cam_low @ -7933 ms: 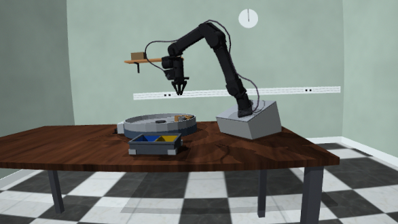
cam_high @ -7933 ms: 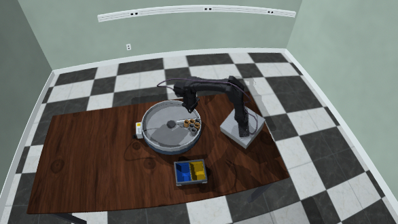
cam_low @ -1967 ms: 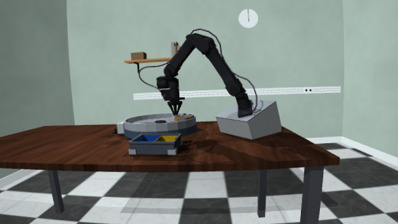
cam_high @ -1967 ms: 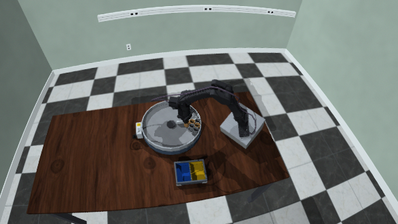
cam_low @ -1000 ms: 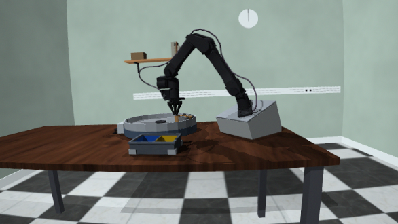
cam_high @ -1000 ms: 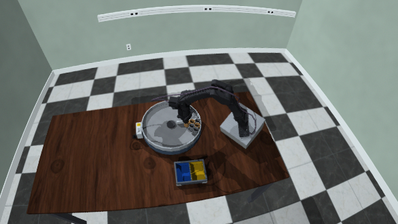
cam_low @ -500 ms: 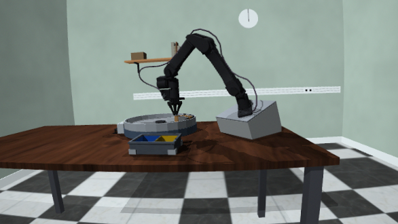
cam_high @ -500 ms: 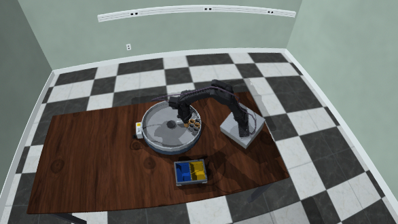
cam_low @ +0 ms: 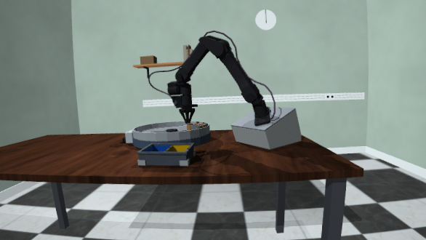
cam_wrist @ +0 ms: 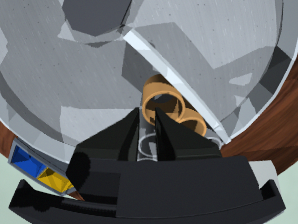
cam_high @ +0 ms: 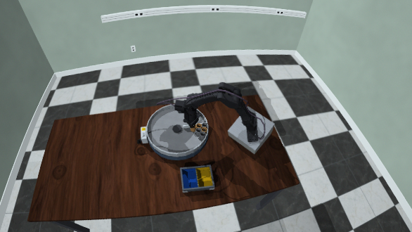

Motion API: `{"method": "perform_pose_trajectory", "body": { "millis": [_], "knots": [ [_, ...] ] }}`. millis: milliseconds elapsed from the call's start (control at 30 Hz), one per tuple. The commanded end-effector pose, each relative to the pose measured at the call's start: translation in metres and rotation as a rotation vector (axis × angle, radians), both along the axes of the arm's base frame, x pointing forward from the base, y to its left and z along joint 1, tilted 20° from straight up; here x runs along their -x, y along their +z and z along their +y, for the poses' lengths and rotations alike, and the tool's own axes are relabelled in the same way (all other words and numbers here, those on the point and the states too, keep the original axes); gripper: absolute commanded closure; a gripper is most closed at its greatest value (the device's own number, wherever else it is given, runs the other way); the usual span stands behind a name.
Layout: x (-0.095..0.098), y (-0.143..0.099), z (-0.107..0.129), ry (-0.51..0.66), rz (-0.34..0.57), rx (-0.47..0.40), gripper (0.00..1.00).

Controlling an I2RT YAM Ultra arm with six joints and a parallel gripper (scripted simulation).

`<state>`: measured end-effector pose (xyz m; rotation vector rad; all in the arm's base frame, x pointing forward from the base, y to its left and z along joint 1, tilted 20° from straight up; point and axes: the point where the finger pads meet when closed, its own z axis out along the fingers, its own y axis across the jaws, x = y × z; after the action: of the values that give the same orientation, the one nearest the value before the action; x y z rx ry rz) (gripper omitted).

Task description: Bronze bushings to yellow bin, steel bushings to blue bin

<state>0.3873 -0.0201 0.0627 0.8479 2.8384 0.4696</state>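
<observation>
One arm: black six-joint arm [cam_low: 232, 67] reaches from its grey wedge pedestal [cam_low: 287, 136] across to the turntable's near-arm rim, because that is where the parts sit.
Turntable: round grey rimmed turntable [cam_high: 159, 142] on the dark wooden table [cam_high: 98, 176], dark hub [cam_high: 176, 129] at centre; a raised rim keeps the bushings on the disc.
Bushings: small cluster at the rim nearest the pedestal, bronze ring bushings [cam_wrist: 165, 104] and darker steel ones [cam_high: 202, 131] packed touching each other; exact count too small to tell.
Gripper: black parallel gripper [cam_wrist: 148, 137] points straight down, just above the cluster; fingertips aim at the nearest bronze ring.
Jaws: narrow, nearly together, nothing between them. My read: narrow so one finger can drop into the bore or past the neighbours, since the tight packing leaves little room outside.
Bins: grey tray with a blue bin [cam_high: 189, 176] and a yellow bin [cam_high: 204, 176] side by side, near the turntable on the table's front side; short carry.
Progress: both bins look unfilled; sorting apparently at its start.
Risk: touching neighbours may get nudged on descent.
</observation>
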Motion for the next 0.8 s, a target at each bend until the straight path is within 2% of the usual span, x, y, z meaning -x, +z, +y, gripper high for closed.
{"method": "perform_pose_trajectory", "body": {
  "millis": [0, 233, 433, 533, 767],
  "knots": [
    [-0.011, 0.007, -0.008, -0.019, -0.038, 0.012, 0.86],
    [-0.011, 0.006, -0.008, -0.019, -0.035, 0.011, 0.86],
    [0.0, -0.004, -0.004, -0.015, -0.002, 0.005, 0.86],
    [-0.005, 0.004, -0.005, -0.015, -0.028, 0.01, 0.86],
    [-0.005, 0.004, -0.005, -0.015, -0.029, 0.011, 0.86]
  ]
}}
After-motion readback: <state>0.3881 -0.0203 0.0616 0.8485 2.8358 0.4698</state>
